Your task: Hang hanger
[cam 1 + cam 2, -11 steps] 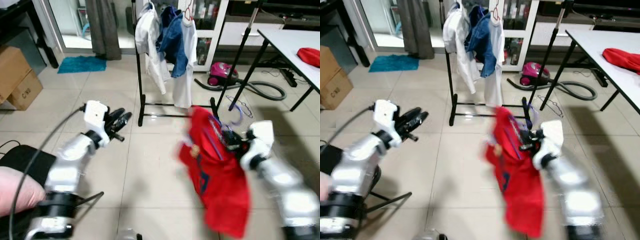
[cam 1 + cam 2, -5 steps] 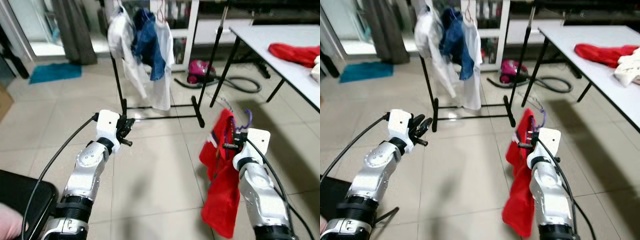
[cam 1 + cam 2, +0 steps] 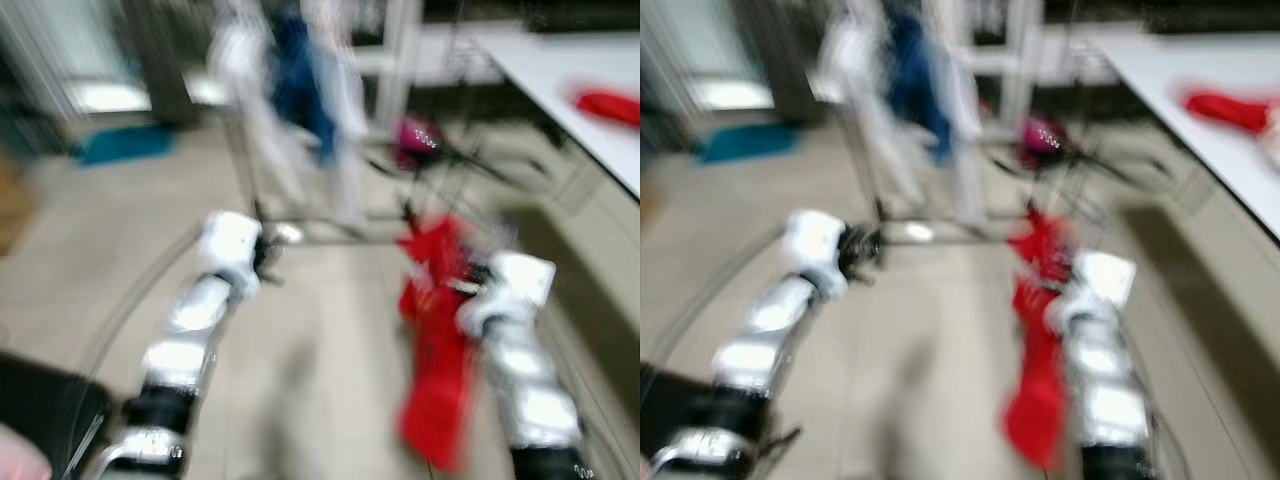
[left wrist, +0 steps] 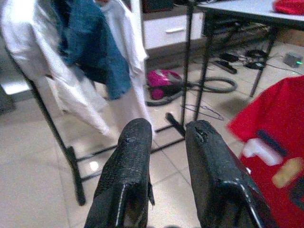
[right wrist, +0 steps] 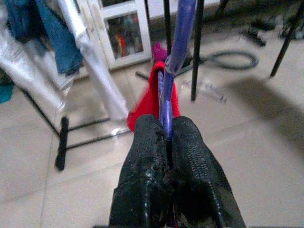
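Note:
The head views are blurred by motion. My right gripper (image 5: 167, 124) is shut on a purple hanger (image 5: 178, 52) that carries a red shirt (image 3: 430, 330), hanging down in front of my right arm (image 3: 520, 380). My left gripper (image 4: 168, 130) is raised to the left of it, open, with nothing between its fingers. Ahead stands a black clothes rack (image 4: 47, 114) holding a white shirt (image 4: 28, 42) and a blue denim garment (image 4: 90, 47); the rack lies beyond both grippers.
A white table (image 3: 590, 130) with a red cloth (image 3: 605, 105) runs along the right. A pink vacuum cleaner (image 4: 164, 85) and a loose hanger (image 4: 206, 111) lie on the tiled floor behind the rack. A blue mat (image 3: 120, 145) lies at the far left.
The head camera has shifted and the picture has gone blurry. Both arms have moved sideways, and the right gripper still holds the hanger with the red shirt.

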You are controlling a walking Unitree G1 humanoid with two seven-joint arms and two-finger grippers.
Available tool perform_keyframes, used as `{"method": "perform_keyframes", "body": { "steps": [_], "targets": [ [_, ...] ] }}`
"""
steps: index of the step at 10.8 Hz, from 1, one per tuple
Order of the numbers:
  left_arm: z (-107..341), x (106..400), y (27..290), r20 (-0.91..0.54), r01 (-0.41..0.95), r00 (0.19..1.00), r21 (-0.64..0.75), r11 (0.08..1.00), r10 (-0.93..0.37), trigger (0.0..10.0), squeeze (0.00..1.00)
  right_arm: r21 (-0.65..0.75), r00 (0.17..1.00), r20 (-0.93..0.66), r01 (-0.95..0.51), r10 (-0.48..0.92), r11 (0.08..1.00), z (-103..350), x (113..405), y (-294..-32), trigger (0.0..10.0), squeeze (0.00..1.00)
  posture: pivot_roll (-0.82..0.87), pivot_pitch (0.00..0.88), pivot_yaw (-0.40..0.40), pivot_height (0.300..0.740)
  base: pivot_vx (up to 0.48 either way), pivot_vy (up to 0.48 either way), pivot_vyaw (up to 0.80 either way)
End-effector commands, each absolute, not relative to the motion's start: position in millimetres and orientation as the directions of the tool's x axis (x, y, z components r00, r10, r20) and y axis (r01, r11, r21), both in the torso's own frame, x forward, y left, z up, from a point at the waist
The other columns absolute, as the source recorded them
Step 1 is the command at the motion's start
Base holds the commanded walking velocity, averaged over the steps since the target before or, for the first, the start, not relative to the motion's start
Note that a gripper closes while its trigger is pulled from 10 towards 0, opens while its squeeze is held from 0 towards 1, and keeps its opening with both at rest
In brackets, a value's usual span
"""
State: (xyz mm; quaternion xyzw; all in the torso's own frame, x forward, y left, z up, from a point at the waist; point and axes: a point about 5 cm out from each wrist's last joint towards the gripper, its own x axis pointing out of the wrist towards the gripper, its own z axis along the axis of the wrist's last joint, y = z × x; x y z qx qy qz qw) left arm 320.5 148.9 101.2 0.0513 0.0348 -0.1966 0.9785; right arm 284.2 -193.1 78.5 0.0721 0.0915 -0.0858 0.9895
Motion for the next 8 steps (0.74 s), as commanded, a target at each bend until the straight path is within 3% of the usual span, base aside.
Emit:
{"method": "perform_keyframes", "body": {
  "steps": [1,2,8],
  "targets": [
    [101.8,320.6,161.2,-0.088,0.353,0.934,0.088,0.932,-0.346,10.0,0.0,0.136,0.98,-0.151,0.151,-0.13,0.979,86.6,290.0,-182.5,10.0,0.0,0.02,0.0,0.034,0.74,0.446,0.0,-0.63],
    [104.1,321.7,161.7,-0.075,0.348,0.937,0.084,0.934,-0.343,10.0,0.0,0.141,0.982,-0.142,0.143,-0.123,0.98,87.6,291.4,-182.9,10.0,0.0,0.02,0.0,0.032,0.74,0.45,0.0,-0.69],
    [108.0,324.6,160.6,-0.055,0.341,0.94,0.085,0.936,-0.337,10.0,0.0,0.172,0.988,-0.11,0.123,-0.105,0.977,93.4,297.9,-181.2,10.0,0.0,0.02,0.0,0.037,0.74,0.449,0.0,0.0]
  ]
}}
